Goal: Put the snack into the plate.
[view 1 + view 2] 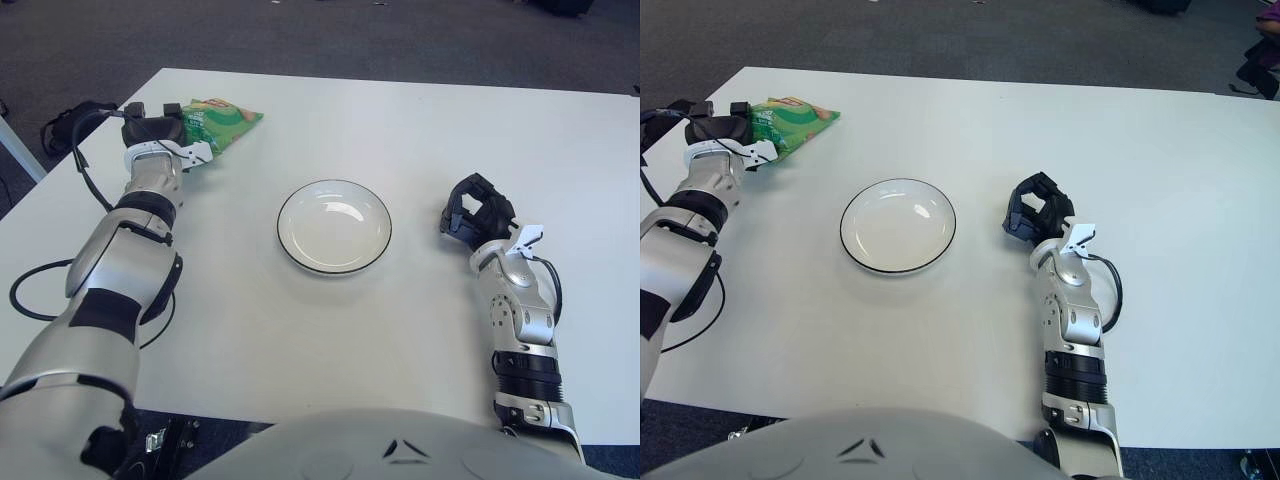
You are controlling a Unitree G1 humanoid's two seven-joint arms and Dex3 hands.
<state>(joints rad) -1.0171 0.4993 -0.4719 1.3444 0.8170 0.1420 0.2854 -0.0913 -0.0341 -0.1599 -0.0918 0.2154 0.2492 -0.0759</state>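
Note:
The snack, a green bag (224, 121), lies at the table's far left corner. My left hand (152, 126) is right at the bag's left end, fingers spread and pointing away from me, one of them overlapping the bag's corner; it does not close around the bag. A white plate (334, 226) with a dark rim stands in the middle of the table with nothing in it, well to the right of the bag and nearer me. My right hand (476, 211) shows to the right of the plate, fingers curled and holding nothing.
The white table (420, 130) ends just behind and to the left of the bag, with dark carpet (400, 40) beyond. Black cables (62, 125) loop off my left arm past the table's left edge.

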